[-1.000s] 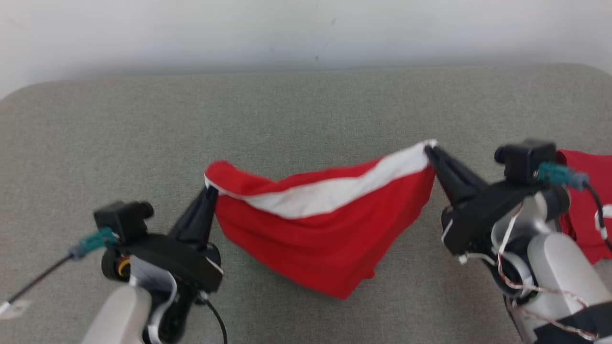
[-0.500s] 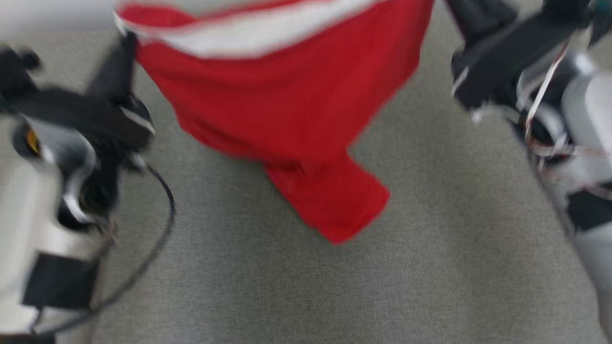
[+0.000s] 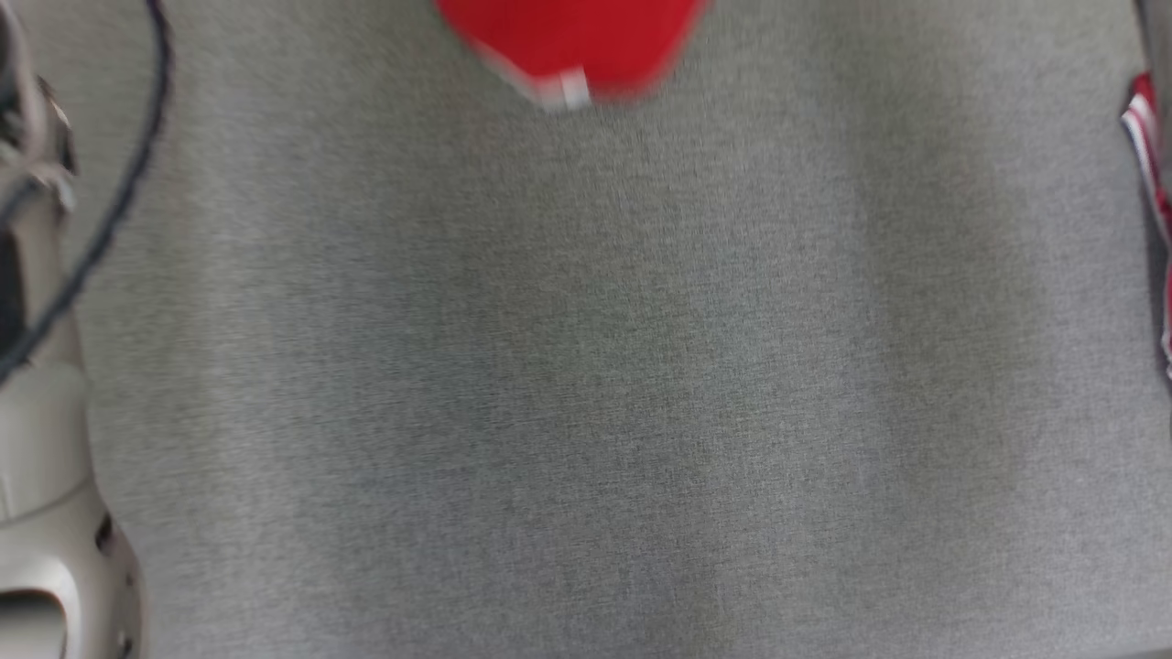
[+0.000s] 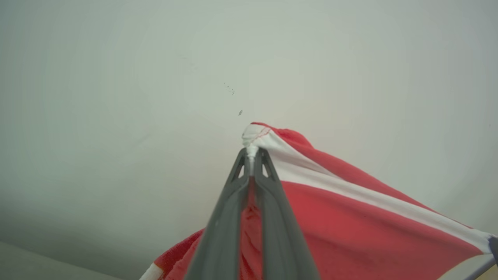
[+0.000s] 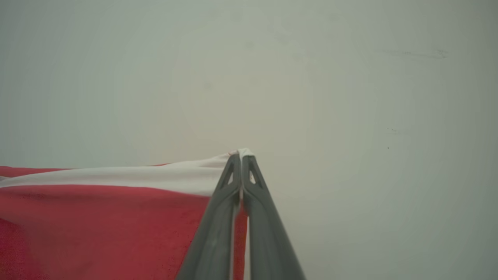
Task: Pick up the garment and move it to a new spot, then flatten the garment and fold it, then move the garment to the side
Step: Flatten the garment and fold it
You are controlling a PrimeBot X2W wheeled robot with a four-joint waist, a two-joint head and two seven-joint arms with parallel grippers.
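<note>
Desk: grey woven cover, blurred.
Red cloth: white-striped, lying at desk's right side.
Wall: pale, plain, few dark specks.

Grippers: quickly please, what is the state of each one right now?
Left gripper: closed, holding a white-banded corner of the garment.
Right gripper: closed, holding the garment's white band at another corner.

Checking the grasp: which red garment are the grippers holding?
The white-banded garment, pinched by the left gripper and right gripper; the other red garment lies at the head view's right edge.
</note>
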